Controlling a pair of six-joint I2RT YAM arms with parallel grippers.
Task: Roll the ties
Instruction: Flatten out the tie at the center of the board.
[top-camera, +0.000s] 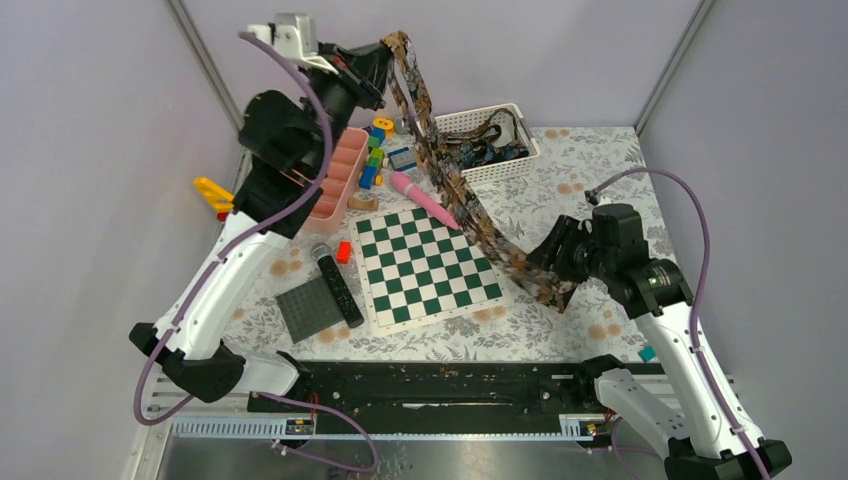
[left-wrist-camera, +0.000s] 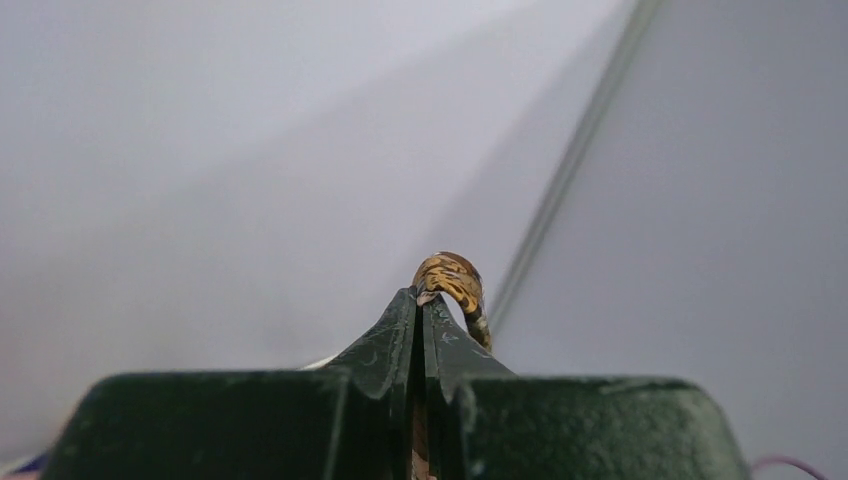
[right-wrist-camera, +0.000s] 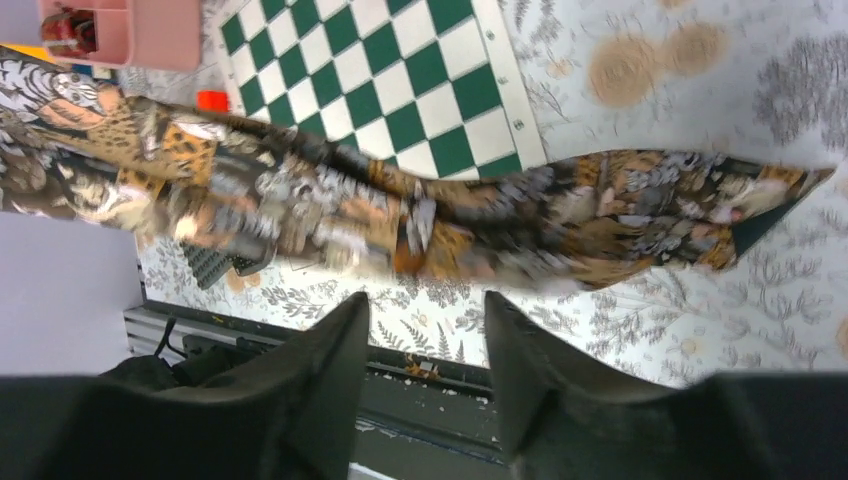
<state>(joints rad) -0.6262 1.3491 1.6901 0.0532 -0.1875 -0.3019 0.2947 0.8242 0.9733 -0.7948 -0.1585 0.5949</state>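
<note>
Left gripper (left-wrist-camera: 421, 298) pinched tight on the tie's (top-camera: 450, 175) raised upper end. Right gripper (right-wrist-camera: 425, 315) spread wide, empty, just beside the wide end at the chessboard's (top-camera: 420, 262) 4 o'clock.

no readable text, labels, brands or numbers on any object in view

This looks like a robot lab. Plain pale walls (top-camera: 90, 120) box in the bench (top-camera: 600, 200). In front of the chessboard (top-camera: 425, 265), a left arm (top-camera: 215, 290) and a right arm (top-camera: 690, 340) stand by a metal rail (top-camera: 450, 425).
</note>
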